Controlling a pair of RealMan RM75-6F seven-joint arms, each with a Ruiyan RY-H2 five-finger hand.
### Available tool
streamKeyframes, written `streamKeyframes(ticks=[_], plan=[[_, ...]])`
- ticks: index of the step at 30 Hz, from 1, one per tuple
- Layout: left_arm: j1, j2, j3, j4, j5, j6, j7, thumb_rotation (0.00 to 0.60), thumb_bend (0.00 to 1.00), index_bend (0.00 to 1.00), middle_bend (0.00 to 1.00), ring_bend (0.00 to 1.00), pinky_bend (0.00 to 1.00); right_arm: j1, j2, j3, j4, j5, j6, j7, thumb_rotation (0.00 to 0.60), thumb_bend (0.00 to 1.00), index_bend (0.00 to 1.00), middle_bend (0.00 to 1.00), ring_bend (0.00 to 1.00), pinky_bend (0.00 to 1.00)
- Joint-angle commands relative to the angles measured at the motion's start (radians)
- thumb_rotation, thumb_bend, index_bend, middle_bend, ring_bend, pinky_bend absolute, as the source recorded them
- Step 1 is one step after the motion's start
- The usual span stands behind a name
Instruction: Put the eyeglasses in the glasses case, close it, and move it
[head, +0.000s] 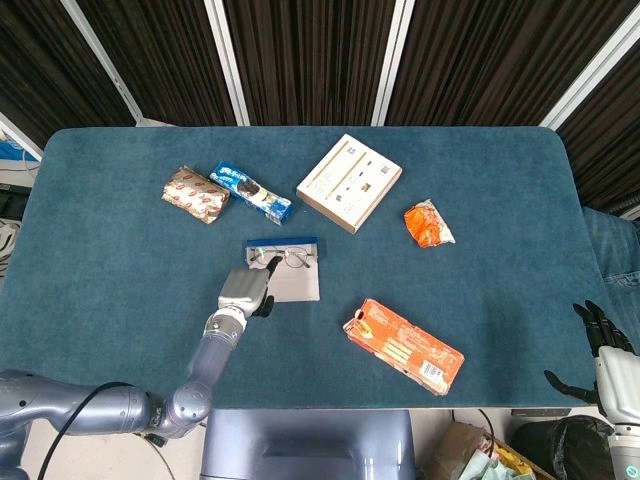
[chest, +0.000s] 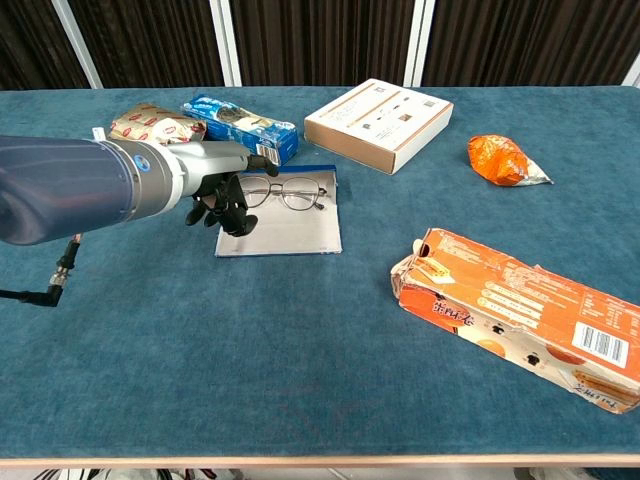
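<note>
The eyeglasses (head: 285, 258) (chest: 283, 193) lie folded on the far part of the open, flat grey glasses case (head: 297, 287) (chest: 285, 232) with its blue far edge. My left hand (head: 245, 288) (chest: 222, 195) sits at the case's left near corner, fingers curled down over the case. One digit reaches out to the left lens rim. It holds nothing that I can see. My right hand (head: 600, 350) hangs off the table's right near corner, fingers spread, empty.
A white flat box (head: 349, 182) lies behind the case. A blue packet (head: 250, 192) and a brown-red packet (head: 195, 194) lie far left. An orange bag (head: 427, 224) sits to the right. An orange carton (head: 403, 346) lies right of the case, near the front edge.
</note>
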Motion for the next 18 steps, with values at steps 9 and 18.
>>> streamKeyframes(ticks=[9, 18], plan=[[-0.046, -0.077, 0.019, 0.146, -0.013, 0.01, -0.012, 0.6, 0.53, 0.0, 0.78, 0.74, 0.77, 0.0, 0.003, 0.001, -0.001, 0.004, -0.003, 0.005, 0.6, 0.26, 0.09, 0.04, 0.12, 0.16], [-0.059, -0.09, 0.022, 0.186, -0.03, -0.015, -0.015, 0.6, 0.53, 0.0, 0.78, 0.74, 0.77, 0.0, 0.003, 0.002, -0.003, 0.007, -0.004, 0.005, 0.6, 0.26, 0.09, 0.04, 0.12, 0.16]])
